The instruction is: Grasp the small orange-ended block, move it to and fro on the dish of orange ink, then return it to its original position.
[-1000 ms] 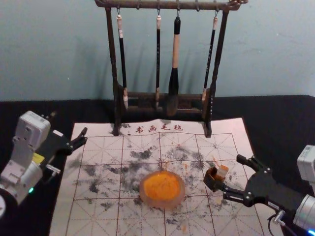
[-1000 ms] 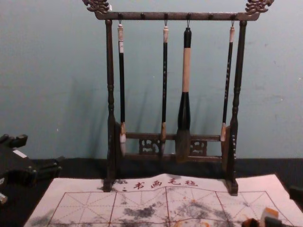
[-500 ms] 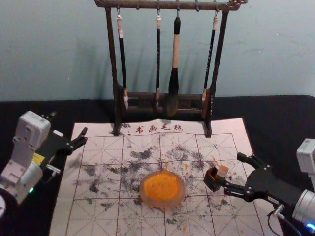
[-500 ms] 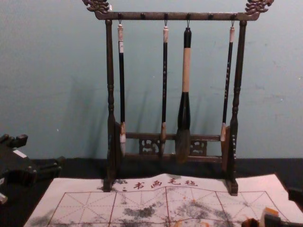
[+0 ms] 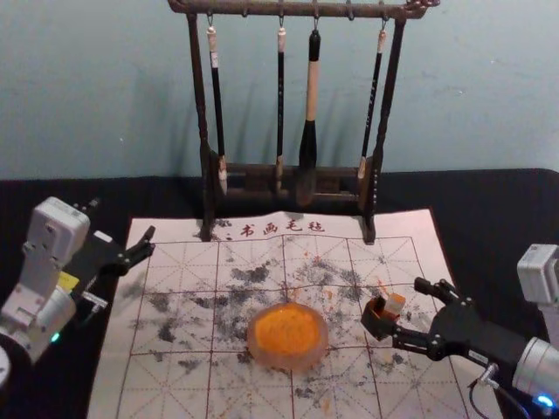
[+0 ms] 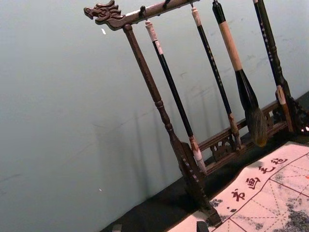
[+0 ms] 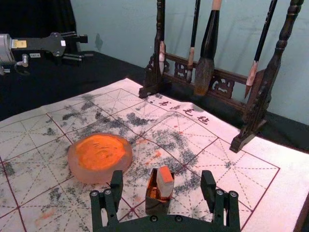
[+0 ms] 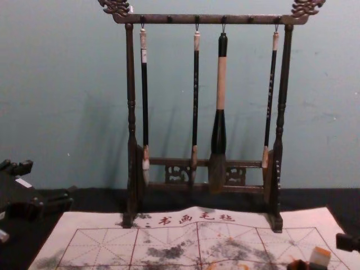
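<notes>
Block (image 7: 165, 182) in box (image 7: 157, 207) near spread right claw (image 5: 408, 309)

Head view looks down, chest view level, sharing the rack (image 8: 180, 19).

Bare felt mat (image 5: 348, 305) can be crossed between ink dish (image 5: 288, 362) and small open box (image 7: 157, 207). Side gaps left within right gripper (image 5: 408, 310), fingers spread around box; tilted block (image 7: 165, 184) sticks up there. Far side obstructed by brush rack (image 5: 297, 10), hanging brushes (image 5: 310, 96). Mat's far left corner crowded by left gripper (image 8: 49, 179).
</notes>
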`<state>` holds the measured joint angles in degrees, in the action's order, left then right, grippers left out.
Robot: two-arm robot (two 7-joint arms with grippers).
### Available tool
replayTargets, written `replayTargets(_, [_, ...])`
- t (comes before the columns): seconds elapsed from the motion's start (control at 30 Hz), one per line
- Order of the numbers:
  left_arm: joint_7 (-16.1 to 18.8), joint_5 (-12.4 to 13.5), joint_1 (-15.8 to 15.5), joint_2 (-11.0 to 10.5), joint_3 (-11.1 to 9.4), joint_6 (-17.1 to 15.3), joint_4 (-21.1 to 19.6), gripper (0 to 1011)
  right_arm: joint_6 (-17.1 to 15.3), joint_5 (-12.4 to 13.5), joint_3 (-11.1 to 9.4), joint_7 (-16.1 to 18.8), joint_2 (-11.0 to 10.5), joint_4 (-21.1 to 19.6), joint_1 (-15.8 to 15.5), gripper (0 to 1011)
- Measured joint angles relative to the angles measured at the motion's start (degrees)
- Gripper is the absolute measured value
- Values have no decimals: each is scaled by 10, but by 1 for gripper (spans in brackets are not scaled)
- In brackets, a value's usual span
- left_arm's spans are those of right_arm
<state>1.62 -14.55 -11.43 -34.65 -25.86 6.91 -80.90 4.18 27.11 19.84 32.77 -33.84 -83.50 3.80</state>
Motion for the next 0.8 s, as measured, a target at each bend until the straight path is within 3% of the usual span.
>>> replayTargets(0.8, [0, 0, 0, 0, 0, 0, 0, 1001, -13, 5, 4, 7, 7, 13, 10, 1003])
